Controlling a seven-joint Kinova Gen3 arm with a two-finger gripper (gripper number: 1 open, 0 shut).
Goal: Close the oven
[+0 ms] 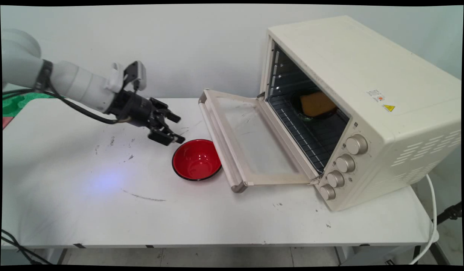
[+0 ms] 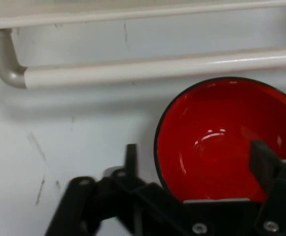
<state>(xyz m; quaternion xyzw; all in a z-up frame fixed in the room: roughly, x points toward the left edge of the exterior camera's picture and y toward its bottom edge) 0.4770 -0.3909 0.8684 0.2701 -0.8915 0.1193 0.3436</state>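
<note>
main view: spread pincer [image 1: 174, 130] above empty red bowl [image 1: 196, 159]; oven [image 1: 352, 105] holds bread [image 1: 317, 104].

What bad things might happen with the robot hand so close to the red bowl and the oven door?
The gripper is open, its fingers still up above the red bowl's near rim. If it closes off-centre, the bowl might tip or slide away. The bowl also sits right beside the open oven door's handle, so a push could knock it against that. A reach further ahead might bump the door itself.
</note>
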